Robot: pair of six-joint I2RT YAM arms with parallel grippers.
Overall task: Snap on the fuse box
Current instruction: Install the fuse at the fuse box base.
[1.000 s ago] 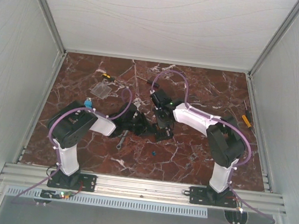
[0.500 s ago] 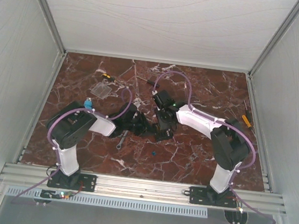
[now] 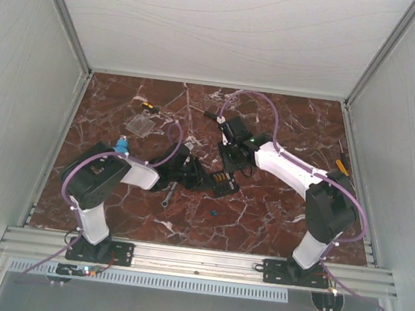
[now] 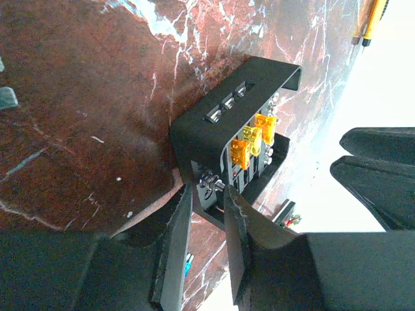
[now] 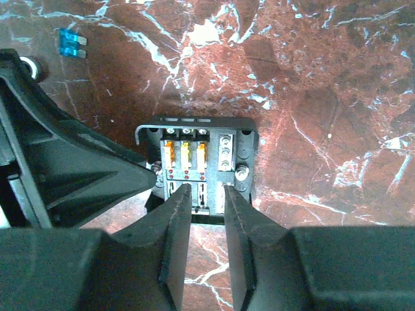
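Note:
The fuse box (image 3: pixel 223 182) is a small black box with three orange-yellow fuses, lying open on the marble mid-table. My left gripper (image 3: pixel 203 177) is shut on its near wall; in the left wrist view the fingers (image 4: pixel 178 220) pinch the box (image 4: pixel 220 123) edge, left gripper (image 4: pixel 207 194). My right gripper (image 3: pixel 231 163) hovers just behind and above the box, jaws slightly apart and empty; in the right wrist view the right gripper (image 5: pixel 206 191) has the fuse box (image 5: pixel 204 152) beyond its tips. The flat clear cover (image 3: pixel 142 124) lies at the far left, apart from both grippers.
A small wrench (image 3: pixel 168 195) lies by the left arm and a loose blue fuse (image 3: pixel 213 212) lies in front of the box, also showing in the right wrist view (image 5: pixel 71 44). Screwdrivers lie at the far left (image 3: pixel 147 106) and the right edge (image 3: pixel 341 167).
My right gripper has pulled back from the fuse box toward the far side, uncovering it. The left gripper keeps its hold and the box has barely moved.

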